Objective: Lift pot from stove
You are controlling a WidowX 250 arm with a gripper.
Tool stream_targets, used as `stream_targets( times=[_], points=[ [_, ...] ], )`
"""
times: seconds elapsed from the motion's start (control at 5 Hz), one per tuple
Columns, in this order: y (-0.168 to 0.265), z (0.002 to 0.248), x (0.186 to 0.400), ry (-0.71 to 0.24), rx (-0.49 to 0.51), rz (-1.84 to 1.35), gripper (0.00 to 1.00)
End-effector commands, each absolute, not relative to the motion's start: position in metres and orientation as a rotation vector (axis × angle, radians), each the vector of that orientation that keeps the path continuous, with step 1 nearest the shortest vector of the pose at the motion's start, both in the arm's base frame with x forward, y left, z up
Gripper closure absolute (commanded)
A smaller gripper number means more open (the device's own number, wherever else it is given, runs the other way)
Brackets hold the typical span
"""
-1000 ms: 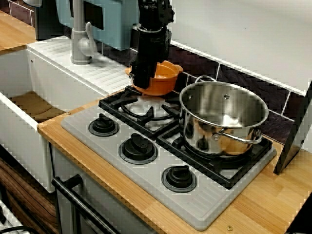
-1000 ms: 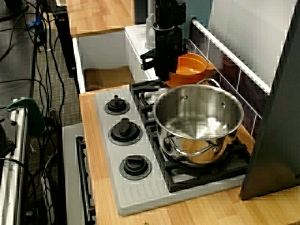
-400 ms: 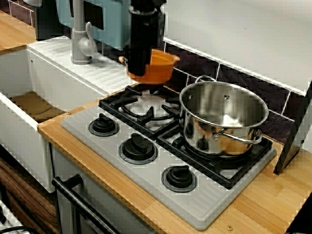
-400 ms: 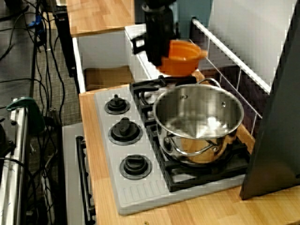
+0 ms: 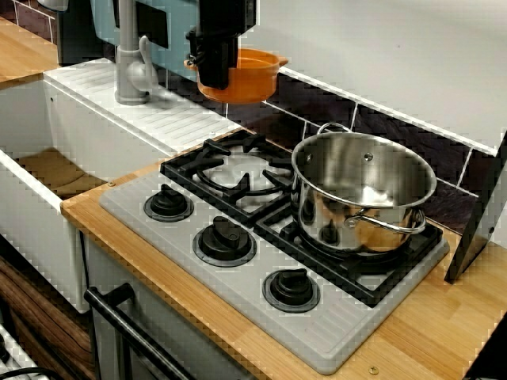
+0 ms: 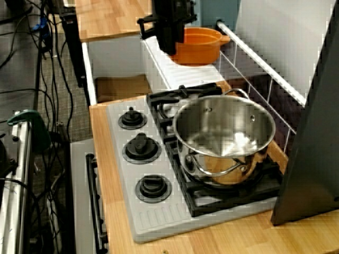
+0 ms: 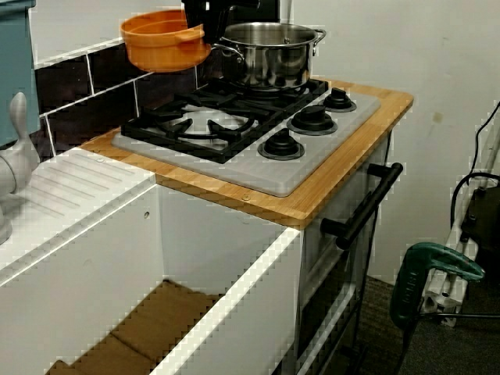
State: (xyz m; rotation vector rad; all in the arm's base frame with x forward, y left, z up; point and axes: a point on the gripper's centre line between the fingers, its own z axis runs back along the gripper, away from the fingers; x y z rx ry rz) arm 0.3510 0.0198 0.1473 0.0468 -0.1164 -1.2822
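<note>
Orange pot (image 5: 245, 76) hangs in the air near the top centre of the frame, clear of the stove (image 5: 269, 237) and level with the dark tiled backsplash (image 5: 333, 107) behind it. The jaws of the gripper (image 5: 214, 67) are closed on the pot's left rim, and the black arm body hides that side of the pot. One stubby handle sticks out on the pot's right side. In the side view the pot (image 6: 197, 45) sits at the upper middle of the frame, above the white ribbed drainboard (image 6: 177, 74), with the gripper (image 6: 168, 37) on its left. In the low view from the sink side, the pot (image 7: 164, 41) is at the upper left, well above the black burner grate (image 7: 199, 125).

A large steel pot (image 5: 363, 194) stands on the right-hand burner. Three black knobs (image 5: 226, 237) line the stove's front edge, and the wooden surface (image 5: 432, 332) surrounds it. A grey tap (image 5: 131, 67) stands at the upper left.
</note>
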Motion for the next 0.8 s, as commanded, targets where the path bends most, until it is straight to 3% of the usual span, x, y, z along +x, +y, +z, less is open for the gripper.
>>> stream_targets(
  times=[0.0,0.6],
  points=[
    [0.024,0.215,0.335,-0.261,0.141,-1.290,1.00],
    [0.010,0.260,0.306,-0.350,0.163,-1.322,1.00]
  ],
)
